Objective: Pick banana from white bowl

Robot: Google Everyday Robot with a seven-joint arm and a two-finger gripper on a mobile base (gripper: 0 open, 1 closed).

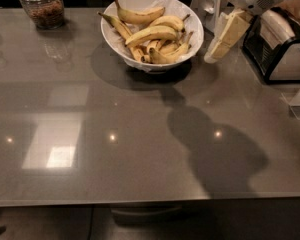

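Observation:
The white bowl (190, 23) stands at the back middle of the grey table and holds several bananas. The banana (140, 15), plump and bright yellow, lies across the back of the pile. A thin speckled banana (121, 28) with a long dark stem lies along the left side, and smaller bananas (166, 50) fill the front. My gripper (212, 56) hangs from the arm at the upper right, pointing down and left, just right of the bowl's rim and above the table. It holds nothing that I can see.
A glass jar (41, 5) with brown contents stands at the back left. A metal, toaster-like appliance (284, 46) sits at the right edge. A white object (207, 1) stands behind the bowl. The arm's shadow (215, 149) falls on the table.

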